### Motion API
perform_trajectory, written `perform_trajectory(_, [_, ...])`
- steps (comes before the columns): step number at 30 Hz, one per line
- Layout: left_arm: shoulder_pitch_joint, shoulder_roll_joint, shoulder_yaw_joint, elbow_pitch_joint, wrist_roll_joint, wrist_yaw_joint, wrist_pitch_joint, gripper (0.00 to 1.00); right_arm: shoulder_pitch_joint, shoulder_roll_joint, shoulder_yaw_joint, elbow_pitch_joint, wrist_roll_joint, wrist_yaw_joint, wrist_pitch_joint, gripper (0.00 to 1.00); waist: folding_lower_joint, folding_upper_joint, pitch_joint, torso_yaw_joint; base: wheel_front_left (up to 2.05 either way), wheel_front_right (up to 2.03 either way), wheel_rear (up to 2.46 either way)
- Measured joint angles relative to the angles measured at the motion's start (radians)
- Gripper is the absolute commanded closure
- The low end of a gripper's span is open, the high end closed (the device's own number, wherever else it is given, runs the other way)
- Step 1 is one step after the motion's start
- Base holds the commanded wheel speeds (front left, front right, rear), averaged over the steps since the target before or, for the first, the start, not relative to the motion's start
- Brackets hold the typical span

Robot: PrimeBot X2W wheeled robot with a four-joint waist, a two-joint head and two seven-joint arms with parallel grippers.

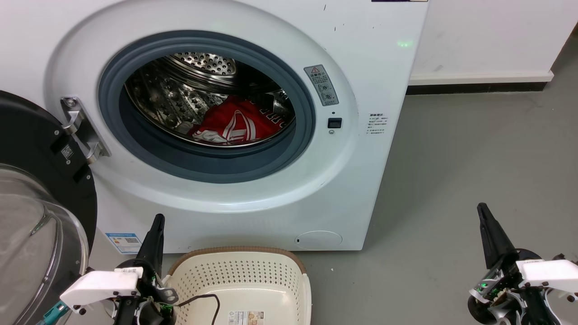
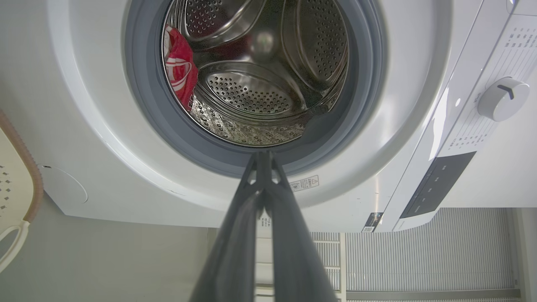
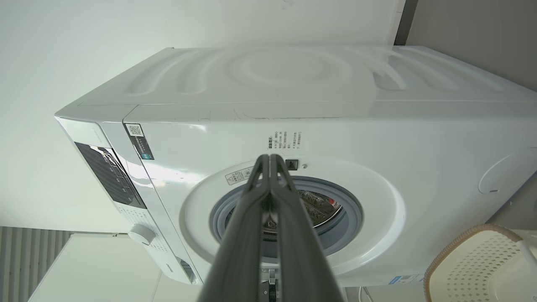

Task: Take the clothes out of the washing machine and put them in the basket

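Note:
The white washing machine (image 1: pixel 271 212) stands with its round grey port open and its dark-framed glass door (image 1: pixel 31 216) swung out to the left. Red clothes (image 1: pixel 235 122) with white trim lie low in the steel drum; the left wrist view shows these clothes (image 2: pixel 180 71) at the drum's left side. The cream basket (image 1: pixel 244 280) with a brown rim sits on the floor in front of the machine, holding only a label sticker. My left gripper (image 1: pixel 157 222) is shut just left of the basket, empty. My right gripper (image 1: pixel 482 208) is shut over the floor at the lower right, empty.
Grey floor (image 1: pixel 474 149) stretches to the right of the machine up to a white wall with a skirting board (image 1: pixel 478 77). A thin black cable (image 1: pixel 205 300) from my left arm hangs over the basket's near side.

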Motion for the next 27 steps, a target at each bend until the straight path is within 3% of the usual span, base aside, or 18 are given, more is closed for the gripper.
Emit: perform_trajectory(27, [0.000,0.000,0.000,0.000,0.000,0.000,0.000,1.00,0.000,0.000,0.000,0.000,0.000,0.000,0.000,1.00,0.0000,0.0000,0.000,0.000,0.00,0.00,0.00])
